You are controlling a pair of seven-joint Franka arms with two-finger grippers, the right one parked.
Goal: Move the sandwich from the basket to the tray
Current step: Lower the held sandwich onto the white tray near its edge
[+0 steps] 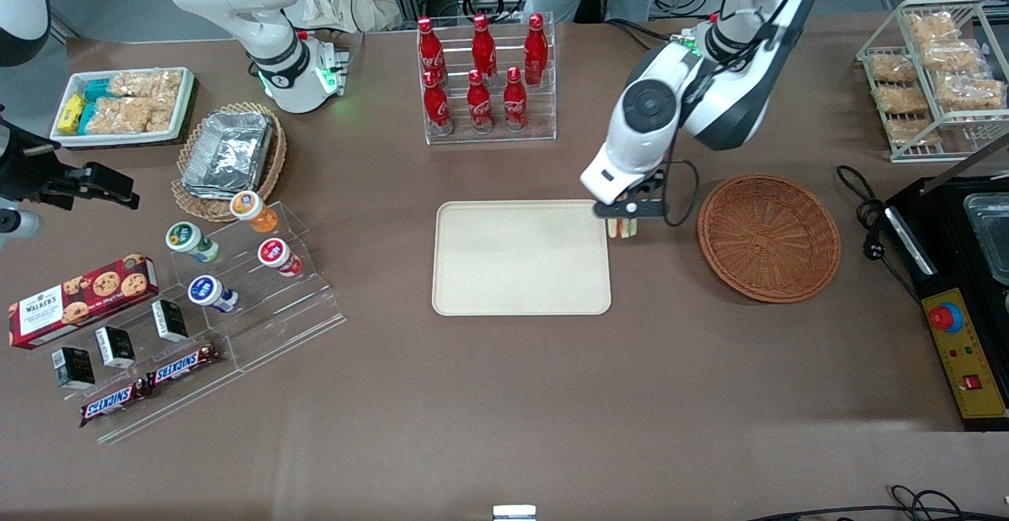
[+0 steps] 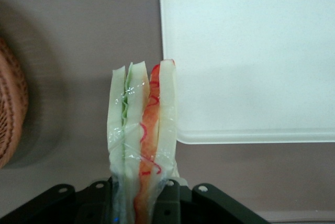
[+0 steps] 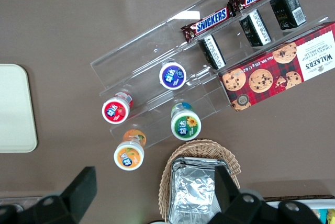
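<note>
The end effector (image 1: 627,221) was clamped on the sandwich (image 2: 142,130), held well clear of the worktop between the emptied basket (image 1: 768,237) and the tray (image 1: 520,261), leaving only placement undone.

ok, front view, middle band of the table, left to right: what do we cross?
Foil container → yogurt cups → tray → hand gripping the sandwich → basket → black control box.
</note>
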